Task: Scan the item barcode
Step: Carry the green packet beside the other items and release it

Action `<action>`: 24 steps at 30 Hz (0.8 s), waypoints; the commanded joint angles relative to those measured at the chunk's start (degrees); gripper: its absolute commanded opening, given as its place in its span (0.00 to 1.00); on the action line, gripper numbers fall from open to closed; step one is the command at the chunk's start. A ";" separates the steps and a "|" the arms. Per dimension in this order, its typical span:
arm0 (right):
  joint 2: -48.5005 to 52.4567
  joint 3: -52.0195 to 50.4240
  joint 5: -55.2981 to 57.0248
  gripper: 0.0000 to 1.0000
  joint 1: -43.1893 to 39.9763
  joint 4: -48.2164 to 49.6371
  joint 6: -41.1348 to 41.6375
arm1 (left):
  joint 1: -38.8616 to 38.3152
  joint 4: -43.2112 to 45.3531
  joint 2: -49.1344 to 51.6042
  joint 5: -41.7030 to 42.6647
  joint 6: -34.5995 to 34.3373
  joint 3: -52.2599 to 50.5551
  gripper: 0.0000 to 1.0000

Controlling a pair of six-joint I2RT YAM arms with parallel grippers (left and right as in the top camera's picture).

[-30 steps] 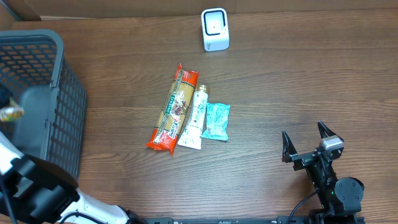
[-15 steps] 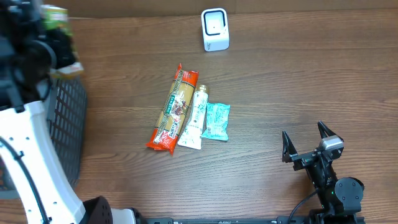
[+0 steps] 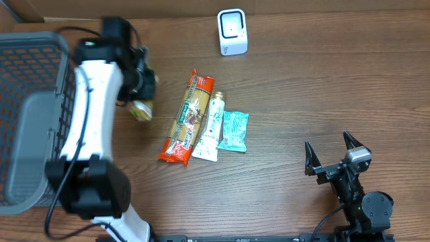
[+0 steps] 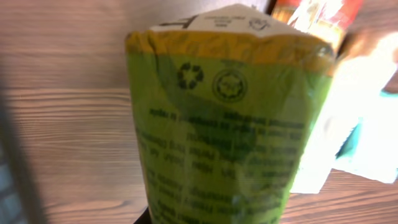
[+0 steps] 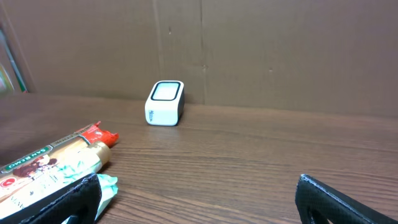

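Pouch (image 3: pixel 140 111) hangs between basket (image 3: pixel 68 94) rim and pasta pack (image 3: pixel 188 119), touching neither.

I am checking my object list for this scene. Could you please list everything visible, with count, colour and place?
table: 1, brown wood, under everything
cardboard wall: 1, brown, behind the scanner
basket: 1, grey, left edge
scanner: 1, white, far middle
long packet: 1, orange and red, table centre
tube: 1, white, beside the long packet
sachet: 1, teal, beside the tube
green packet: 1, green and yellow, held between basket and long packet
left gripper: 1, black, white arm, shut on the green packet
right gripper: 1, black, open, empty, near edge
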 commanded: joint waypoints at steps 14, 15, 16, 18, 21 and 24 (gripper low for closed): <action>-0.48 -0.61 -0.26 1.00 0.42 0.31 0.17 | -3.41 27.71 6.25 -0.07 2.01 -24.00 0.07; -0.48 -0.61 -0.26 1.00 0.42 0.31 0.17 | -3.61 28.63 6.25 2.03 1.84 -24.63 0.07; -0.50 -0.61 -0.26 1.00 0.42 0.31 0.17 | -3.85 29.16 6.25 5.16 1.66 -25.03 0.07; -0.48 -0.61 -0.26 1.00 0.42 0.31 0.17 | -4.46 29.55 6.25 11.69 -0.17 -25.14 0.07; -0.48 -0.61 -0.26 1.00 0.42 0.31 0.17 | -6.03 30.14 6.23 17.42 -4.72 -25.14 0.07; -0.48 -0.61 -0.26 1.00 0.42 0.31 0.17 | -8.85 30.40 6.23 17.86 -10.21 -25.14 0.09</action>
